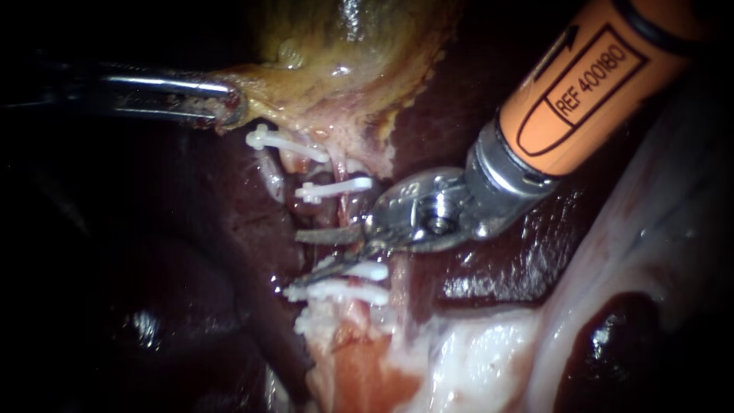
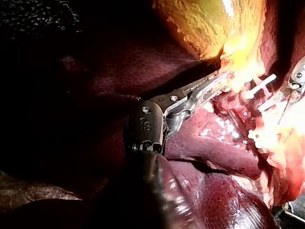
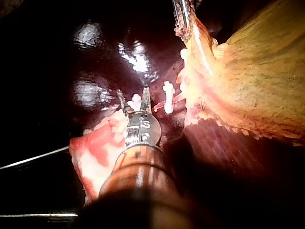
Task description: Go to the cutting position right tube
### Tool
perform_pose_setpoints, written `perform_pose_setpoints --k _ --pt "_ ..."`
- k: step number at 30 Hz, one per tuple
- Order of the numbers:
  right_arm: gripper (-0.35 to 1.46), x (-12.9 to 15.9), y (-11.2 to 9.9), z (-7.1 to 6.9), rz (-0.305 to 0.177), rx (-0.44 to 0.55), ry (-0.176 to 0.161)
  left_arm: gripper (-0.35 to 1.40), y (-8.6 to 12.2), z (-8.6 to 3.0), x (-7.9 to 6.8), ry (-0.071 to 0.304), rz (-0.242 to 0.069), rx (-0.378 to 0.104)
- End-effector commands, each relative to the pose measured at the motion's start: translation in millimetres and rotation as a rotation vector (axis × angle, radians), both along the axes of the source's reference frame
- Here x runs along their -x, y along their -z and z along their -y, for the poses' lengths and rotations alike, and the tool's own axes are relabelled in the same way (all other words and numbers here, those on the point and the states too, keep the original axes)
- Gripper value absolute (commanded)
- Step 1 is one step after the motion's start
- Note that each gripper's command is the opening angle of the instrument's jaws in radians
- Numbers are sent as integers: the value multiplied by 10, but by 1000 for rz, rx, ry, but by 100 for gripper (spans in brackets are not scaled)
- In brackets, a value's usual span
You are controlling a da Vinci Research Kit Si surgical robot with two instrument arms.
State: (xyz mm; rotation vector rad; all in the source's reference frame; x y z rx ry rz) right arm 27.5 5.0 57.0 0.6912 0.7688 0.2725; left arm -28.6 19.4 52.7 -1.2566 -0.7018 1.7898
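Gaping at the right tube (image 1: 348,210), judged soft and fragile, the right instrument (image 1: 330,255) has its blades between clips (image 1: 336,186) at twelve and six o'clock; the left instrument (image 1: 225,107) clamps the gallbladder (image 1: 344,46).

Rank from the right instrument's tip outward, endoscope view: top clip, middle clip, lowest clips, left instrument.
1. Lowest clips, beside the right instrument's tip.
2. Middle clip, just above.
3. Top clip, higher up.
4. Left instrument, upper left.
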Motion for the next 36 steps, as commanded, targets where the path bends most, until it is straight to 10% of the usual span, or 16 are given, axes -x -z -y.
perform_pose_setpoints --k 1,14,23,36 --pt "54 1 0 0 0 0 0 -35 0 0 0 0 0 0" --pt "125 36 18 -7 -29 -52 -26 -35 -2 -1 -1 -1 0 0" --pt "126 75 17 -23 -17 -102 -46 -35 -2 -1 -2 -1 1 0" --pt "133 44 -28 -10 26 -133 -93 -35 -2 -1 -1 -1 1 0"
